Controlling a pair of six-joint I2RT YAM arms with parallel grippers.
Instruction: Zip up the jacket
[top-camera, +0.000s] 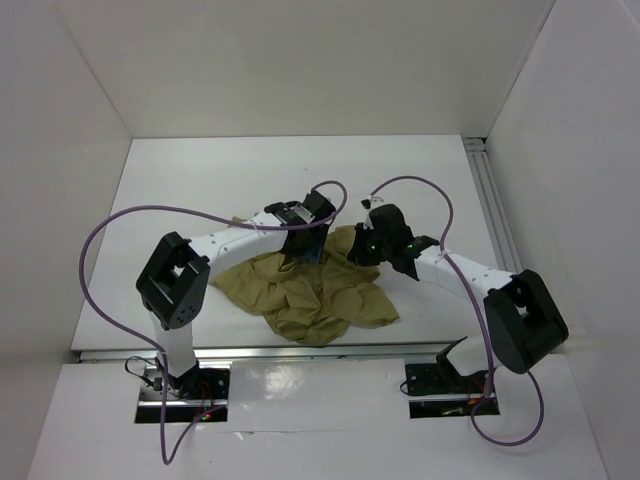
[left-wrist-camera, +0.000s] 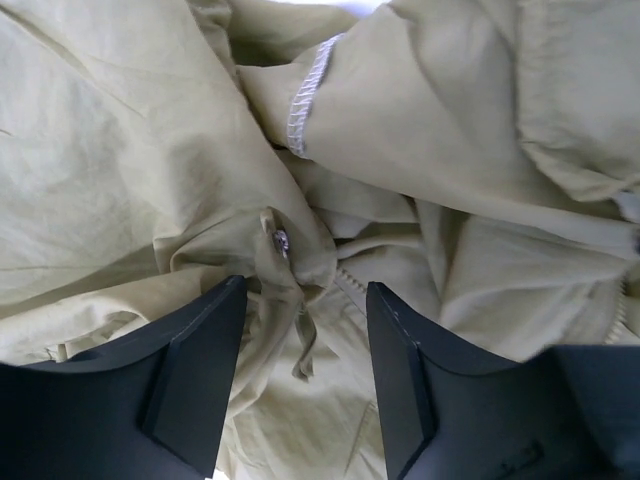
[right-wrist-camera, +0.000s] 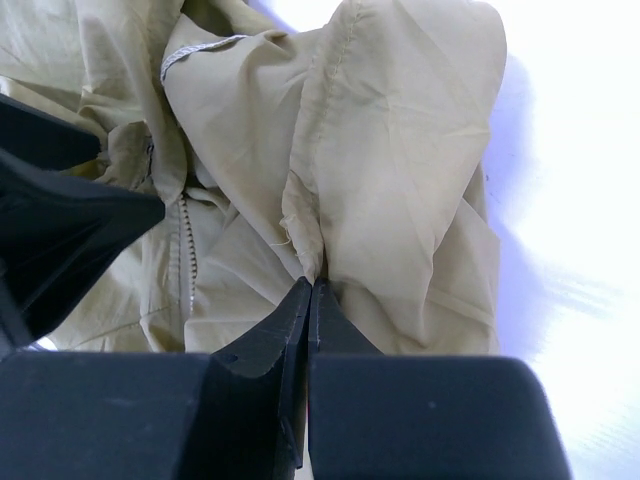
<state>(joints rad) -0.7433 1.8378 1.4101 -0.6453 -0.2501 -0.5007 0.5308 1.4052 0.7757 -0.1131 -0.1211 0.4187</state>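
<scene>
The olive-tan jacket (top-camera: 310, 295) lies crumpled in the middle of the white table. My left gripper (top-camera: 300, 255) hovers over its upper middle, open. In the left wrist view its jaws (left-wrist-camera: 305, 290) straddle a bunched fold with a small metal zipper pull (left-wrist-camera: 281, 240) just ahead and a line of zipper teeth (left-wrist-camera: 350, 288) beside it. My right gripper (top-camera: 358, 250) is at the jacket's upper right edge. In the right wrist view it (right-wrist-camera: 310, 285) is shut, pinching a fold of the jacket (right-wrist-camera: 400, 150). Zipper teeth (right-wrist-camera: 187, 250) run to the left there.
White walls enclose the table (top-camera: 200, 190) on three sides. An aluminium rail (top-camera: 492, 200) runs along the right side. Purple cables (top-camera: 100, 250) loop from both arms. The left gripper's finger (right-wrist-camera: 70, 230) shows close at the left of the right wrist view.
</scene>
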